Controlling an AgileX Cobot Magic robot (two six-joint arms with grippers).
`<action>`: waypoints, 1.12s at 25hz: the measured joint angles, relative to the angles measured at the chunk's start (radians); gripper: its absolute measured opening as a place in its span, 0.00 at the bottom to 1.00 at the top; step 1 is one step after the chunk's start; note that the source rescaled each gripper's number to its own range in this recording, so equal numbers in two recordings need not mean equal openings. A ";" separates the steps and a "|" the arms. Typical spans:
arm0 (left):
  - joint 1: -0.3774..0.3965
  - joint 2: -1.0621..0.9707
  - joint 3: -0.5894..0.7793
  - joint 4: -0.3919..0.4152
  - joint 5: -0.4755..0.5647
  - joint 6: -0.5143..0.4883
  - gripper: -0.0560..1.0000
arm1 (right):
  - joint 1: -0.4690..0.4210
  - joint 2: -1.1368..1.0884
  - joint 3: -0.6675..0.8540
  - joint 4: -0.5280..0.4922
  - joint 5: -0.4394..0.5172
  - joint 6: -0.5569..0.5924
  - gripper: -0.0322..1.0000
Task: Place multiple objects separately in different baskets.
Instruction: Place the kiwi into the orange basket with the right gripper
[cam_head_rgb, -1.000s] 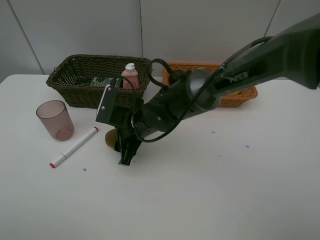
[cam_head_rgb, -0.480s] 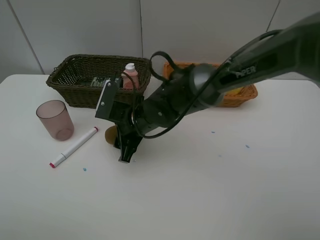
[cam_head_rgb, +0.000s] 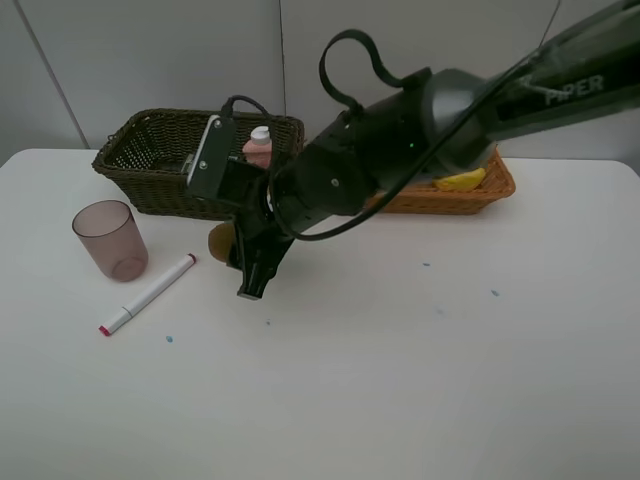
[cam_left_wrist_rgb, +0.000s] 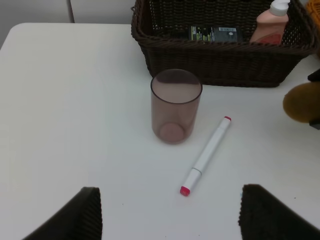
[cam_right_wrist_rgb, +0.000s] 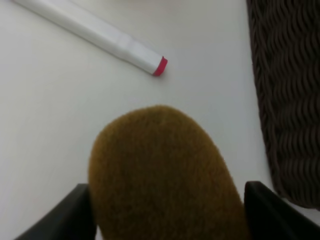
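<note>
The right arm stretches across the white table (cam_head_rgb: 400, 380) toward ten o'clock, and the right gripper (cam_head_rgb: 243, 268) is clamped on a fuzzy brown egg-shaped kiwi (cam_head_rgb: 219, 242). In the wrist view the fruit fills the gap between the two dark fingers. It looks to hang just clear of the tabletop, close in front of the deep dark olive-brown wicker basket (cam_head_rgb: 150, 185) at eleven o'clock.

That basket holds an upright pink plastic bottle (cam_head_rgb: 258, 150) and small dark green and black boxes lying flat. The shallower orange wicker basket (cam_head_rgb: 485, 192) at one o'clock holds a yellow lemon (cam_head_rgb: 460, 181).

The left gripper (cam_left_wrist_rgb: 170, 220) hangs back with its jaws wide and empty, above a mauve translucent cup (cam_head_rgb: 108, 240) at nine o'clock and a white red-tipped marker (cam_head_rgb: 148, 294) lying just beside it.

So the step in hand seems to be carrying the kiwi to a basket. Since fruit sits in the orange one, I'd guess that is its place. The next move calls for raising it above the rims, swinging toward one o'clock without brushing the dark basket or the pink bottle, then letting go low over the lemon's side.
</note>
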 joint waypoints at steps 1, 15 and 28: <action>0.000 0.000 0.000 0.000 0.000 0.000 0.76 | 0.000 -0.015 0.000 -0.002 0.011 0.000 0.48; 0.000 0.000 0.000 0.000 0.000 0.000 0.76 | -0.164 -0.279 0.001 0.003 0.064 0.001 0.48; 0.000 0.000 0.000 0.000 0.000 0.000 0.76 | -0.463 -0.313 0.001 0.110 -0.071 0.001 0.48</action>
